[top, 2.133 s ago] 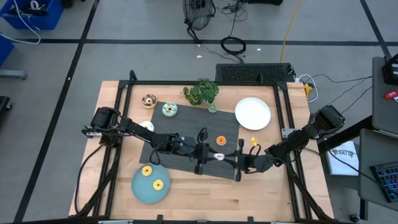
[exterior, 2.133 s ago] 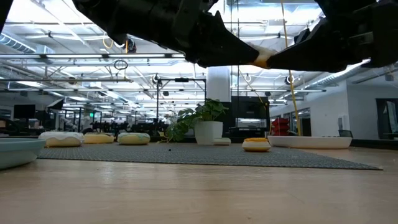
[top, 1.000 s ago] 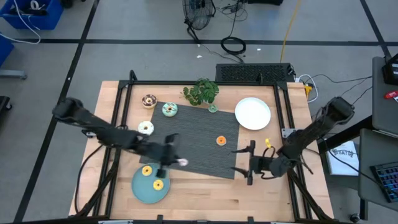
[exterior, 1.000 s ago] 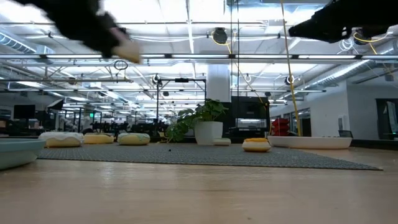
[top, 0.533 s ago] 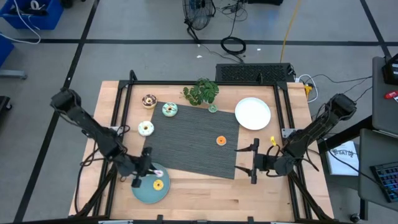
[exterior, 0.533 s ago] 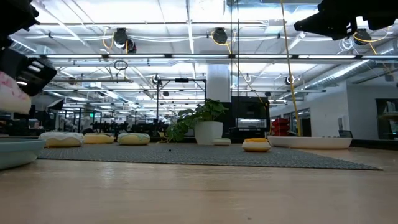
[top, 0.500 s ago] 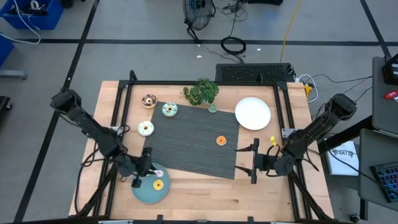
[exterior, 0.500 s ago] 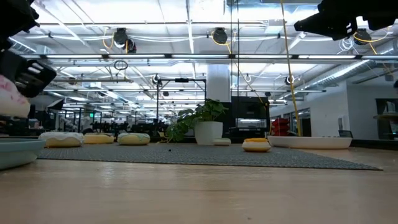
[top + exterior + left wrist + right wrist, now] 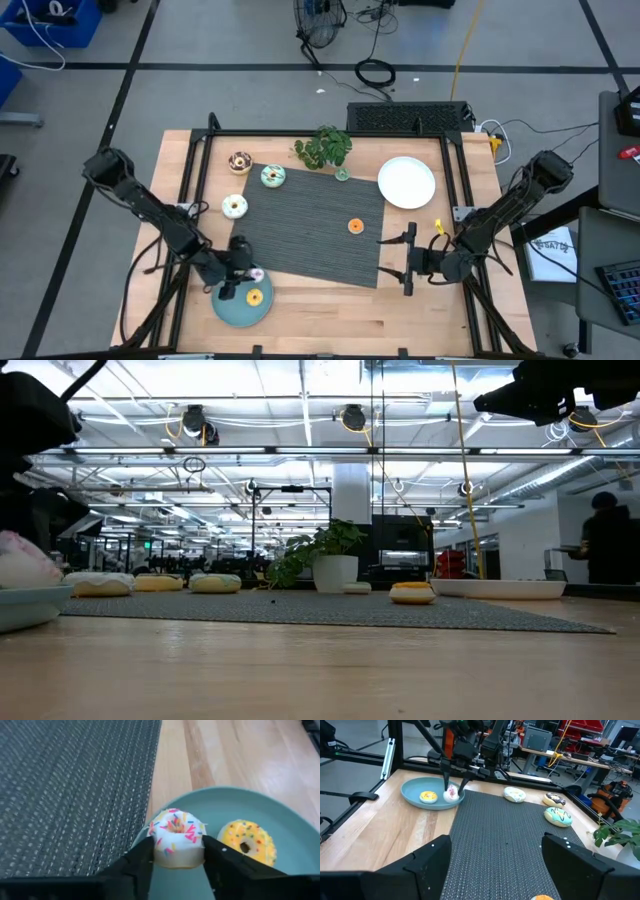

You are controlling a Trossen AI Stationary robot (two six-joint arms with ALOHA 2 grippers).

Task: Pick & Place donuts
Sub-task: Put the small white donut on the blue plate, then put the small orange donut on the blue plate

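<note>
Lowered white donut (image 9: 176,838) onto teal plate (image 9: 280,810), fingers (image 9: 135,865) flanking

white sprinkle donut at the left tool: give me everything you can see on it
The white donut is a small ring with white icing and pink, red and yellow sprinkles; it looks like a soft toy. It is tilted up on its edge at the teal plate near its rim, beside a yellow donut. It sits between the left tool's fingers, which flank it closely.

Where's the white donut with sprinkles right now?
In the high view, the white sprinkled donut sits at the teal plate's rim on the table's front left, between the left gripper's fingers, beside a yellow donut.
</note>
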